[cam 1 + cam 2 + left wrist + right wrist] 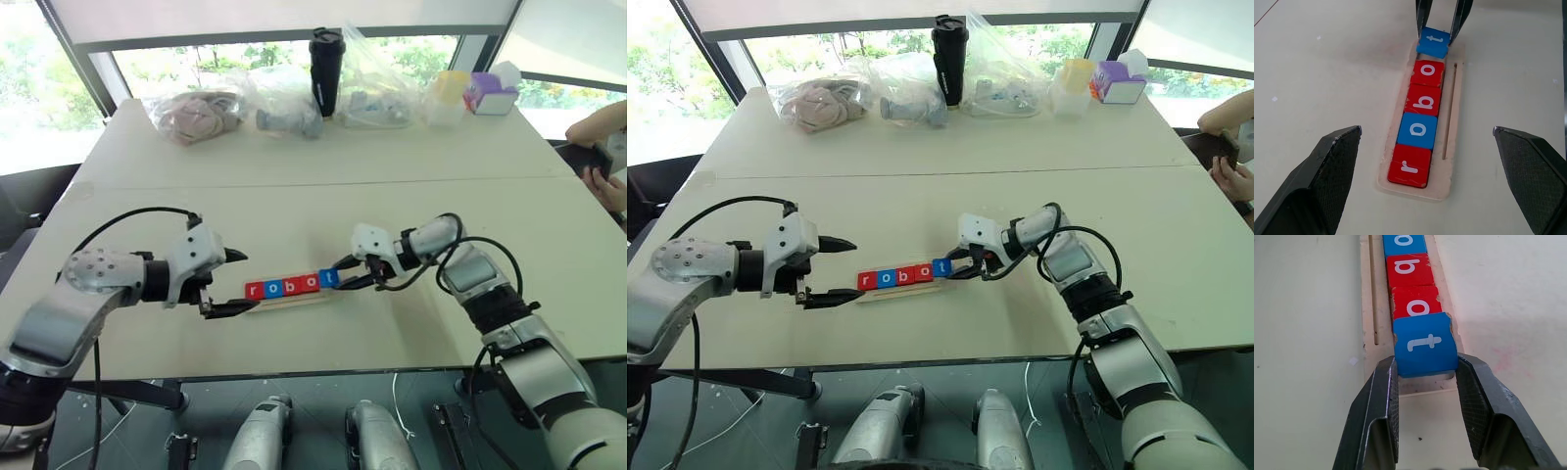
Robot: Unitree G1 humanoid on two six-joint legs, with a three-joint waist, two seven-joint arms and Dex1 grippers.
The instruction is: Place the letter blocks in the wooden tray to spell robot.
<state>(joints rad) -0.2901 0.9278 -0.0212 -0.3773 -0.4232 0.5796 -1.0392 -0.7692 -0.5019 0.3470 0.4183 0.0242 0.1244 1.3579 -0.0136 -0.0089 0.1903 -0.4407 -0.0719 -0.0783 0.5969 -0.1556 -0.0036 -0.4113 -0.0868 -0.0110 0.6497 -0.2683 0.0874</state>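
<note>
black tumbler (pixel 326 70) upright | clear bags (pixel 284 102), contents unclear | purple box (pixel 492 94) | person's hand (pixel 611 188)

Both eye views look forward and down over the table (pixel 323 196) from head height. Each wrist view sits close over the tray (pixel 1442 183), facing it from opposite ends (sharing the blocks (pixel 1424 348)).

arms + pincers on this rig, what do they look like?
Both arms are silver-grey metal shells with black joints and loose black cables looping over the forearms. Wrist housings are white. The left pincer and the right pincer each have two black tapering fingers; their inner pads are finely cross-hatched.
</note>
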